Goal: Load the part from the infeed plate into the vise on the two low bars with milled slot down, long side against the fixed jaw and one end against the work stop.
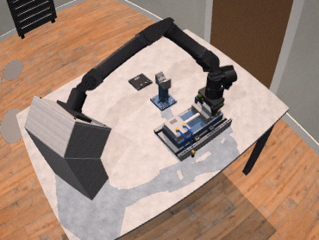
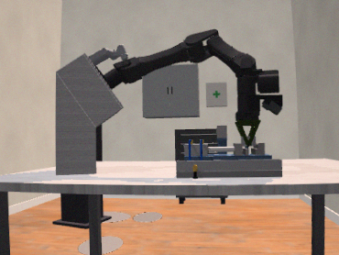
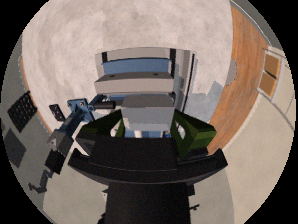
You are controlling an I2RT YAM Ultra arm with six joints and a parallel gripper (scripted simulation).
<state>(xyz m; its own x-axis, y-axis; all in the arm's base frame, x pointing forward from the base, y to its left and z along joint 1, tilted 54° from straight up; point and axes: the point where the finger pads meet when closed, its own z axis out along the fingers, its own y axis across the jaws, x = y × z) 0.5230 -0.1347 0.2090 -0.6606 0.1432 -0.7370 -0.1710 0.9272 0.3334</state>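
Note:
My gripper (image 1: 205, 109) (image 2: 247, 143) (image 3: 147, 109) is shut on the part (image 3: 148, 106), a light grey block held between the green fingers. It hangs low over the far end of the vise (image 1: 209, 130) (image 2: 229, 167), between the jaws and close to the bars. The cylinder's rod (image 1: 192, 117) (image 2: 221, 148) runs toward that end. I cannot tell whether the part touches the bars, a jaw or the work stop. Which way the slot faces is hidden. The dark infeed plate (image 1: 139, 81) is bare. The V-block (image 1: 162, 80) stands empty on its blue base.
A large grey pedestal (image 1: 65, 142) (image 2: 78, 119) carries the arm's base at the table's left. Blue hoses (image 1: 186, 137) (image 2: 195, 148) rise at the vise's cylinder end. The table's front edge lies close to the vise.

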